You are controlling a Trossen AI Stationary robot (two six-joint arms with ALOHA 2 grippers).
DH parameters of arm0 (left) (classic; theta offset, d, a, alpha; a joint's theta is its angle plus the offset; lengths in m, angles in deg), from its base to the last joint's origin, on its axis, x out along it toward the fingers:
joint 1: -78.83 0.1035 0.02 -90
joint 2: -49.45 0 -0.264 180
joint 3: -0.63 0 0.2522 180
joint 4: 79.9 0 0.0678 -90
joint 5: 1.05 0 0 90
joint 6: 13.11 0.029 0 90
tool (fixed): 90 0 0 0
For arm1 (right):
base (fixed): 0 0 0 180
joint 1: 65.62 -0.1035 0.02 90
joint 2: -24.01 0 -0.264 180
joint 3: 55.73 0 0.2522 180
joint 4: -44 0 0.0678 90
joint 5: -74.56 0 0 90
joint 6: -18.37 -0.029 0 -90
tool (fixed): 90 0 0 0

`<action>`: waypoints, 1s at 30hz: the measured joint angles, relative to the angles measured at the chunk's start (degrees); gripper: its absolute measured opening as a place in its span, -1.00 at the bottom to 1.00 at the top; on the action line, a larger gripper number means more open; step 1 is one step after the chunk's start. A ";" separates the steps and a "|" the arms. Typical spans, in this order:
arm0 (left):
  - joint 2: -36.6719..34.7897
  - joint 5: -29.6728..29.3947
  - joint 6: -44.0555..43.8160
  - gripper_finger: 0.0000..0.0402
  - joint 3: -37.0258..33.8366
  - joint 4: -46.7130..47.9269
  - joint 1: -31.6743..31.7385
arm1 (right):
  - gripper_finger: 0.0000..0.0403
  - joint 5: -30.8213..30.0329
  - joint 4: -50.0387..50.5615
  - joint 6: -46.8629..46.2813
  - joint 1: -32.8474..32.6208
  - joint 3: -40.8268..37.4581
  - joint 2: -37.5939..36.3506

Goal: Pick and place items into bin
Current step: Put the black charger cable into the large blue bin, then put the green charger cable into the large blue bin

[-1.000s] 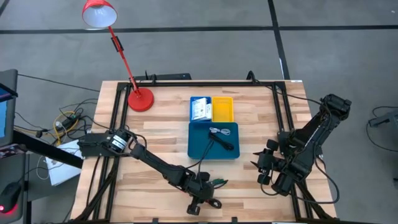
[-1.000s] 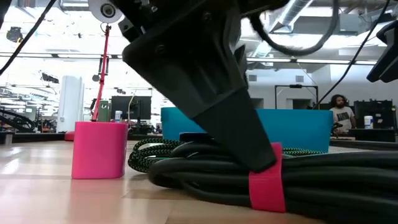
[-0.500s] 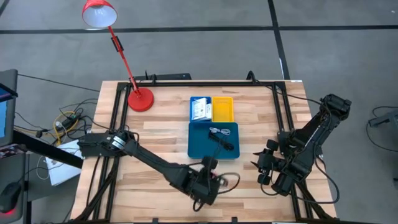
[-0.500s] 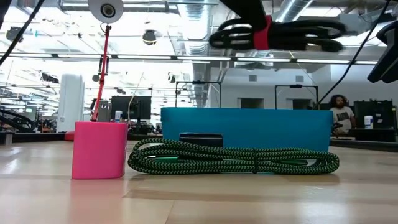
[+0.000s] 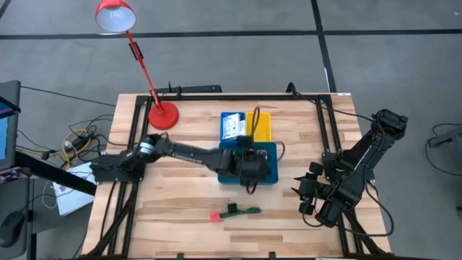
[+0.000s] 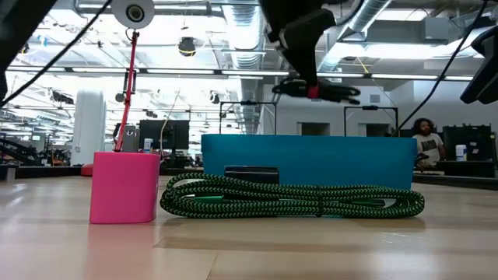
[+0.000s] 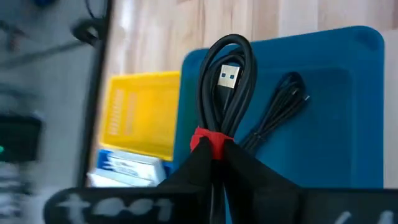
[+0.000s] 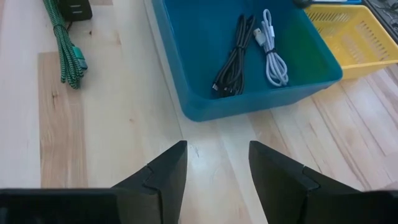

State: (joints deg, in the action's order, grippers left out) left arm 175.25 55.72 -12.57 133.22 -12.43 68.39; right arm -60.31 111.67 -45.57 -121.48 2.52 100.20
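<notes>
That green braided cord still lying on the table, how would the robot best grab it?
Probably across the middle of the green braided cord, from straight above. It lies flat on the table as a long narrow bundle, so fingers set across its width should catch all the strands. The black plug sits at one end, and the pink block stands apart beyond it, so it should not obstruct.

Teal-blue tray (image 8: 186, 93), yellow tray (image 7: 140, 112), green-and-black braided cable (image 6: 292, 196), pink block (image 6: 123, 187).

Left gripper (image 5: 252, 165) carried black coiled cable (image 7: 225, 93) from table front to above teal tray (image 5: 268, 175)
</notes>
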 joint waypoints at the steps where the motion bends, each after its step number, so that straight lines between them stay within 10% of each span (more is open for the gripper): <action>1: 0.00 1.65 -0.96 -0.94 0.00 0.13 0.85 | -0.18 0.04 0.00 -0.02 0.00 0.00 0.00; 17: 0.00 9.21 -10.36 -0.27 0.00 6.38 2.34 | -0.18 0.42 -0.04 0.00 0.00 0.00 0.00; 30: 0.96 19.57 -22.80 -0.19 -7.68 -1.74 -8.08 | -0.19 1.29 -0.41 -0.04 -1.73 -0.02 0.00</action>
State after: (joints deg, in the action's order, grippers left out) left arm 176.21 75.29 -35.37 125.54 -14.17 60.31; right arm -59.02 111.26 -45.62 -123.21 2.50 100.20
